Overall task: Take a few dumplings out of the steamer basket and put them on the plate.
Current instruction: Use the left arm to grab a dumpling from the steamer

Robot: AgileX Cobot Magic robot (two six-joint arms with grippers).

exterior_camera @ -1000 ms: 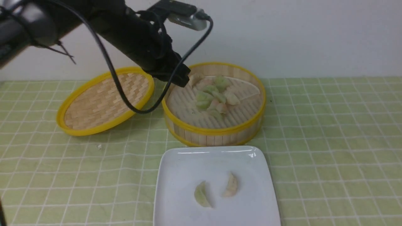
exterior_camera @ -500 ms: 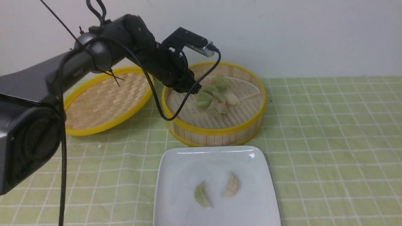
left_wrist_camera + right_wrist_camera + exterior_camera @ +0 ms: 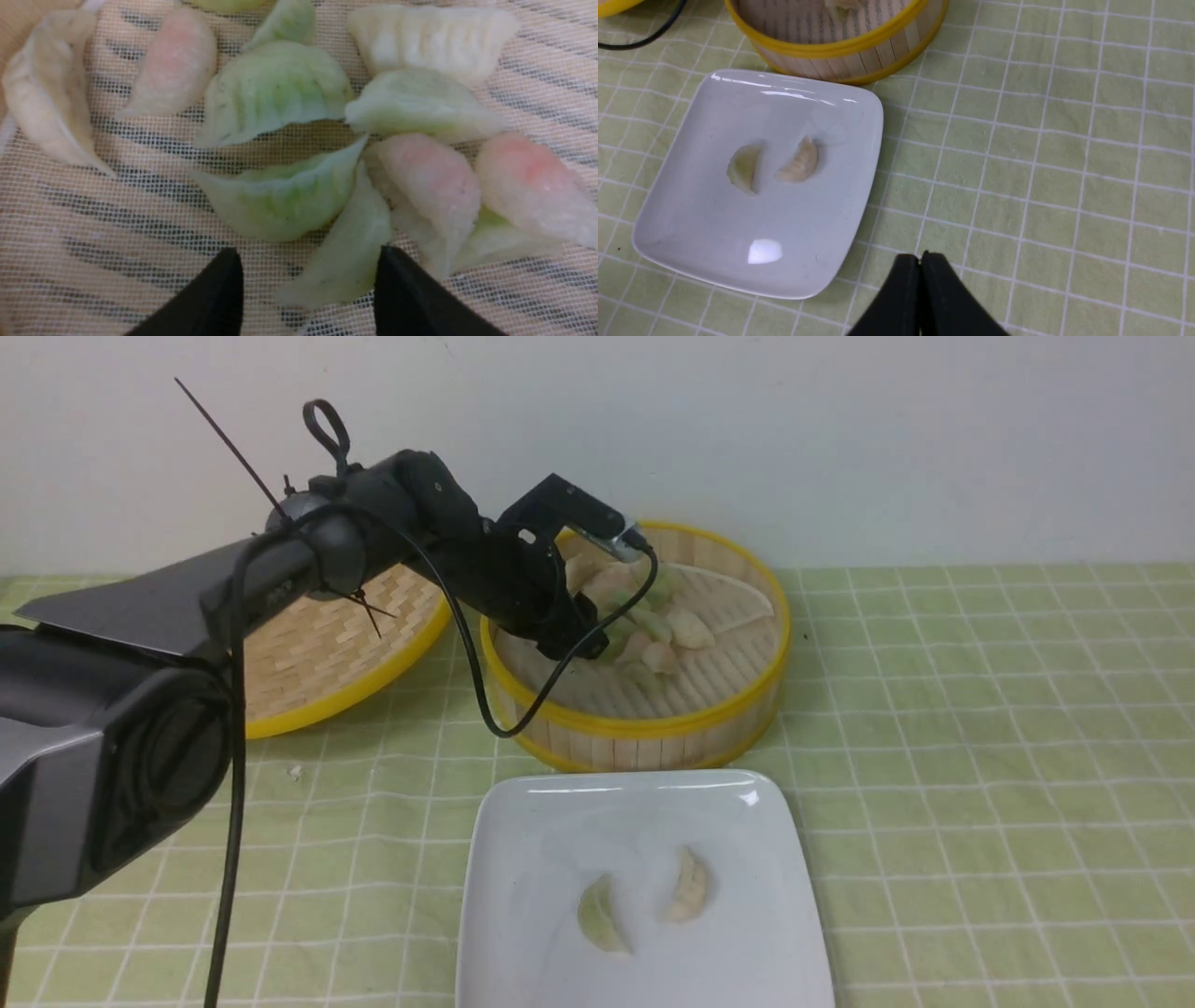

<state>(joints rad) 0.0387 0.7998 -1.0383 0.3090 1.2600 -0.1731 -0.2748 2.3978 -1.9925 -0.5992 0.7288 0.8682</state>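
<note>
Bright even light, soft shadows, glare patches on plate (image 3: 766,249)

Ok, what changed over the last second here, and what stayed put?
The left gripper came down into the basket and now stands open astride a pale green dumpling, nothing gripped yet. Unchanged: two dumplings on the plate, and the lid.

Pale green, pink and cream-white dumplings (image 3: 275,93), white mesh liner (image 3: 93,233), tan slatted basket (image 3: 644,735) with yellow rims, plain glossy white plate (image 3: 560,821), tan herringbone-woven lid (image 3: 327,653) rimmed yellow, light green tablecloth (image 3: 980,756) with white grid lines, off-white wall (image 3: 840,429), black arm (image 3: 439,532) and cable (image 3: 481,695).
</note>
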